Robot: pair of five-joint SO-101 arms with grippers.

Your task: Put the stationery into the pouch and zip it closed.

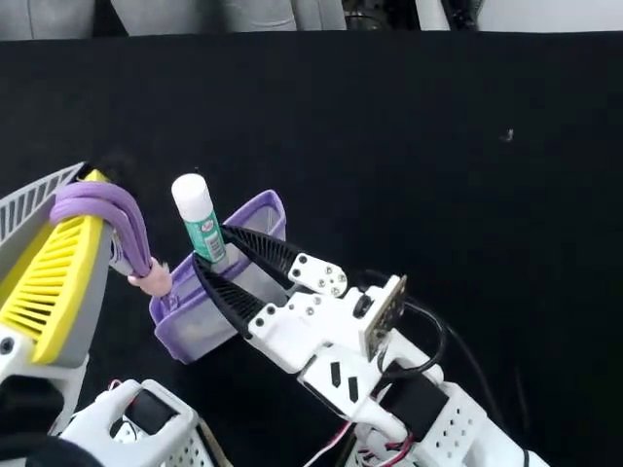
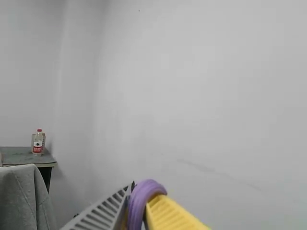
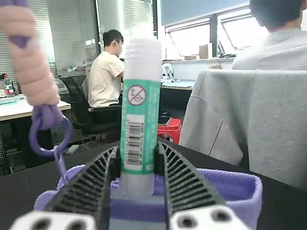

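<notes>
A purple mesh pouch (image 1: 179, 331) stands open-mouthed on the black table. A white glue stick (image 1: 199, 220) with a green label stands upright in its mouth, cap up, and my right gripper (image 1: 213, 261) is shut on its lower body with black ribbed fingers above the pouch. In the right wrist view the glue stick (image 3: 140, 120) sits between the fingers above the pouch rim (image 3: 230, 184). My left gripper (image 1: 86, 195) is shut on the pouch's purple strap (image 1: 119, 212), which ends in a pink sleeve (image 1: 152, 280). The strap (image 2: 141, 199) loops over the yellow finger (image 2: 172, 218).
The black table (image 1: 438, 146) is bare to the right and towards the back. Grey-covered chair backs (image 1: 195, 15) line its far edge. The right arm's white body and cables (image 1: 389, 389) fill the near centre, and the left arm's base (image 1: 136, 418) sits at the near left.
</notes>
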